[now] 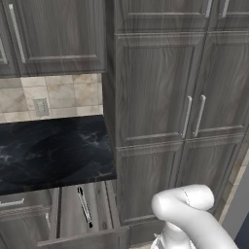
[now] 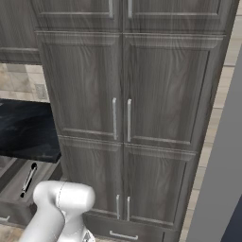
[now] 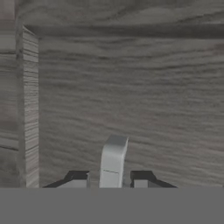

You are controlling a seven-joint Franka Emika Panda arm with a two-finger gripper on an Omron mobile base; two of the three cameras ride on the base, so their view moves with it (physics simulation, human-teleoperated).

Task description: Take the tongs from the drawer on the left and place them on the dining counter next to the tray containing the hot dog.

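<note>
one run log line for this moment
drawer: open | tongs: lying inside, untouched | claw: astride drawer handle, jaws slightly apart | placing: not yet done

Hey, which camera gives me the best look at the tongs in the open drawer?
The left base view: the tongs lie full length in the open drawer below the black counter. The right base view catches them small and slanted near the left edge. The hand view faces wood grain and a silver handle.
</note>
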